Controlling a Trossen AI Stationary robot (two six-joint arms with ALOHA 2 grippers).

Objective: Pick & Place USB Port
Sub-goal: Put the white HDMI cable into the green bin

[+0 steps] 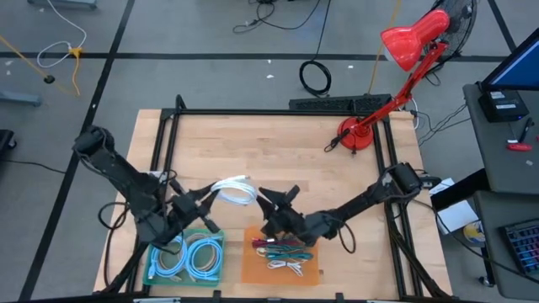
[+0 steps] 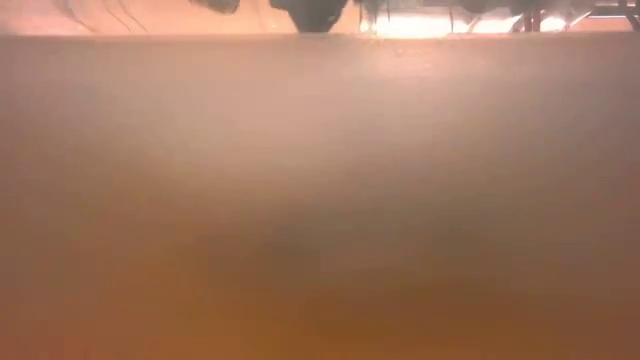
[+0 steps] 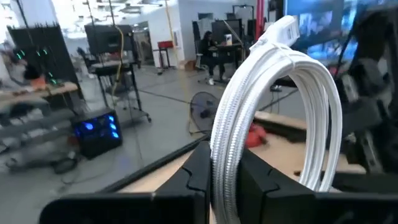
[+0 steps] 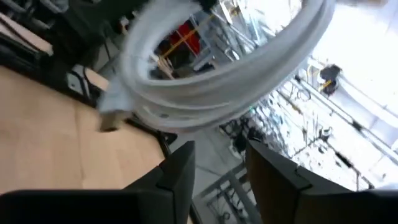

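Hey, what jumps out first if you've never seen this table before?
A coiled white cable held up between the two arms at the table's middle, clamped in the left pincer, while the right pincer stands open just beside it. Then the red desk lamp at the far right corner, a teal tray of blue-white cables near the front edge, and an orange mat with mixed cables beside it.

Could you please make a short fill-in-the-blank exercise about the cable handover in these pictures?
1. The left gripper is shut on the coiled ____ cable.
2. The right gripper's fingers stand ____, with the cable clear of them.
3. The teal tray holds ____ cable coils.
4. The lamp on the table is ____.

Missing words: white; open; two; red
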